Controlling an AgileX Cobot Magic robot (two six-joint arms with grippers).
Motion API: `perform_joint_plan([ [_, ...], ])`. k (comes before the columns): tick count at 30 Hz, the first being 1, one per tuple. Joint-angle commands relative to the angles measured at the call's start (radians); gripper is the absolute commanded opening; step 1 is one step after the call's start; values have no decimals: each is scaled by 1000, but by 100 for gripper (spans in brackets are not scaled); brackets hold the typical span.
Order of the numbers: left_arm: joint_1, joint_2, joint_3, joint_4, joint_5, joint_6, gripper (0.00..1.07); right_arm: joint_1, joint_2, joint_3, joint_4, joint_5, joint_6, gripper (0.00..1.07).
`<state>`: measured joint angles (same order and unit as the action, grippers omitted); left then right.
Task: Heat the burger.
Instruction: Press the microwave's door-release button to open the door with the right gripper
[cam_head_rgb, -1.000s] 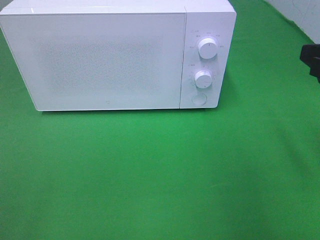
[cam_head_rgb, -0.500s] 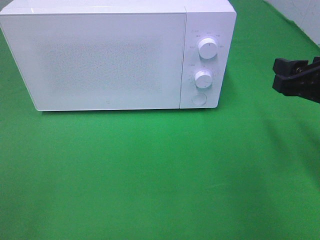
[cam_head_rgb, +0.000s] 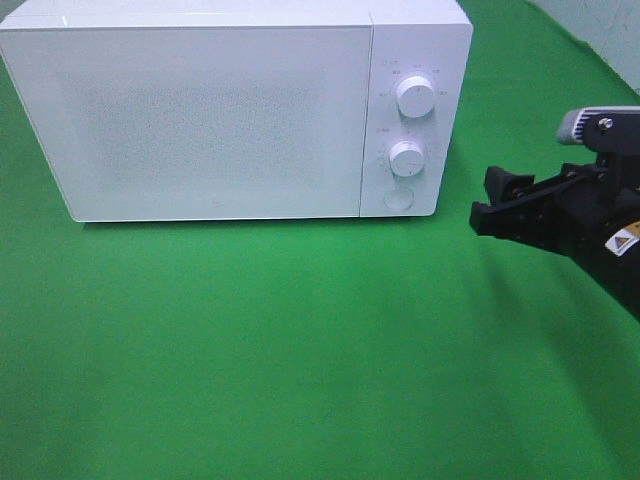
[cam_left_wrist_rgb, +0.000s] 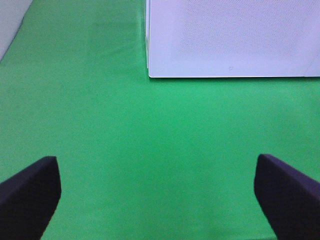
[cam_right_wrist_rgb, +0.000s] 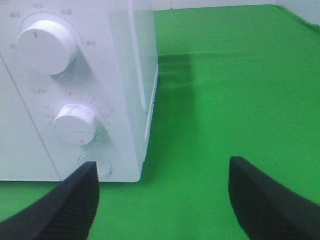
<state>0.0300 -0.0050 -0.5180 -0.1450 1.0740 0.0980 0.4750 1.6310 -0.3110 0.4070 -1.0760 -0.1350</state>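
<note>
The burger is out of view in every frame. A white microwave (cam_head_rgb: 220, 110) stands at the back of the green cloth with its door shut. My right gripper (cam_head_rgb: 490, 203) is open and empty, low over the cloth just right of the microwave's control panel, pointing toward it. The right wrist view shows its fingers (cam_right_wrist_rgb: 75, 205) spread below the upper knob (cam_right_wrist_rgb: 47, 46), lower knob (cam_right_wrist_rgb: 75, 124) and round button (cam_right_wrist_rgb: 95, 165). My left gripper (cam_left_wrist_rgb: 157, 195) is open and empty over bare cloth, facing the microwave's lower left corner (cam_left_wrist_rgb: 150, 75). It does not show in the exterior high view.
Green cloth (cam_head_rgb: 300, 350) covers the table in front of and beside the microwave. The control panel carries two white knobs (cam_head_rgb: 415, 96) (cam_head_rgb: 406, 158) and a round button (cam_head_rgb: 398, 197). A pale wall edge (cam_head_rgb: 600, 30) shows at the far right corner.
My right arm has come in from the right edge toward the microwave's control panel, moving leftward and lower. The microwave has not moved.
</note>
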Motion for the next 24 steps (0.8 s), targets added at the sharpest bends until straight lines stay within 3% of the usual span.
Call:
perform_joint_plan([
  [1, 3, -16, 2, -3, -4, -1, 98, 101, 45, -2, 67, -70, -18, 71],
  [13, 3, -16, 2, -3, -4, -1, 98, 241, 99, -39, 133, -95, 48, 71],
  [19, 3, -16, 2, -3, -4, -1, 98, 241, 103, -41, 128, -95, 269, 68],
  [20, 3, -16, 2, -3, -4, -1, 98, 241, 103, -41, 121, -88, 496, 63],
  [24, 3, -16, 2, -3, -4, -1, 98, 241, 103, -41, 118, -88, 733, 55],
])
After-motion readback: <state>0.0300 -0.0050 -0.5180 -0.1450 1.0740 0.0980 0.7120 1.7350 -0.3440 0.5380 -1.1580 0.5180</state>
